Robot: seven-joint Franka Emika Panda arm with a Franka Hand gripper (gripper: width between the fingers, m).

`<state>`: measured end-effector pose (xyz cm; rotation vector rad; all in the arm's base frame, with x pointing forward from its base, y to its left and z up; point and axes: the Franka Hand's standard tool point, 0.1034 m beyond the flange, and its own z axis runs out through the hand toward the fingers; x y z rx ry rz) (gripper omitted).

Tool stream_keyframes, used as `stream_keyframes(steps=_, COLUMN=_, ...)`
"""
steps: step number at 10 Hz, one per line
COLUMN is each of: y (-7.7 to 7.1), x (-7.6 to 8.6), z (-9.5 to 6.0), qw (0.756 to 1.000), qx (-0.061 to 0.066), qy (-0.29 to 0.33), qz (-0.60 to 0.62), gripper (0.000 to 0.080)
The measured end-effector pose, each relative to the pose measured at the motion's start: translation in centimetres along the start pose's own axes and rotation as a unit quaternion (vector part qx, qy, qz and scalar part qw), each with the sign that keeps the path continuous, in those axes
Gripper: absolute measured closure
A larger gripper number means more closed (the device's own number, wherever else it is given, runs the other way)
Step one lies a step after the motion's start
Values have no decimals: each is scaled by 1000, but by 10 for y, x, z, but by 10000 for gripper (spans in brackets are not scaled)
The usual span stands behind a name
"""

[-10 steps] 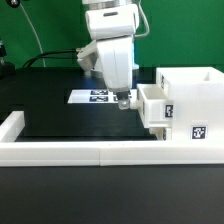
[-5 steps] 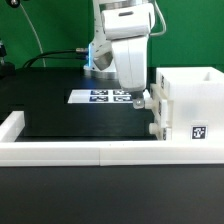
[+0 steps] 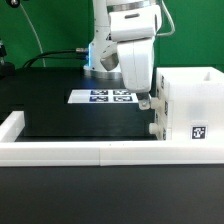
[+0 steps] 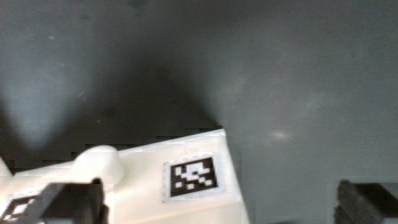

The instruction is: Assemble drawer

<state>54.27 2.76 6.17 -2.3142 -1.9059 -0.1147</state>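
Observation:
The white drawer case [image 3: 190, 100] stands at the exterior view's right with a tag on its front. Two knobbed trays sit in its open side; the lower knob [image 3: 153, 129] sticks out toward the exterior view's left. My gripper [image 3: 144, 101] hangs right at the upper tray's front, close to the case. In the wrist view the gripper [image 4: 221, 205] is open, with dark fingertips [image 4: 71, 200] set wide apart. The upper tray's white front [image 4: 134, 180], with its tag [image 4: 196, 176] and round knob [image 4: 98, 160], lies partly between them. Nothing is held.
The marker board [image 3: 105, 96] lies flat on the black table behind the gripper. A low white border wall [image 3: 80, 152] runs along the front and turns back at the exterior view's left [image 3: 12, 125]. Cables hang behind the arm.
The gripper has moved toward the exterior view's right, up to the case. The upper tray, which stuck out a second ago, now sits much deeper in the case.

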Motion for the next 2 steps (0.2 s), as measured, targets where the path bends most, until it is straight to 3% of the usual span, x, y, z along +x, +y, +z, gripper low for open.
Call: stream_keyframes(steps=2, y=0, x=-1, z=0, qw=1000, qx=0, qy=0, qz=0, gripper=151)
